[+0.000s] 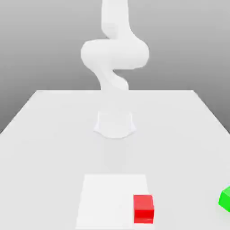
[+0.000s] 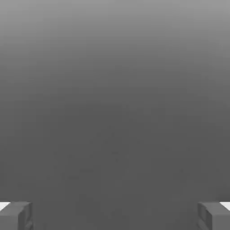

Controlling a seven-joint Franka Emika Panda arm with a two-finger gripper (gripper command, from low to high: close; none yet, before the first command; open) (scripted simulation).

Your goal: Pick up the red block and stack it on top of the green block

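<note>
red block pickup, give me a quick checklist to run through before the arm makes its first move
1. Fingers spread wide with nothing between them: ok.
2. Red block resting free on the table, nothing on top: ok.
3. Green block top face free for stacking: cannot tell, it is cut off at the exterior view's right edge.
4. Blocks apart, so a grasp on red will not nudge green: ok.
5. Gripper lined up over the red block: not ok, the hand view shows no block between the fingers.
</note>
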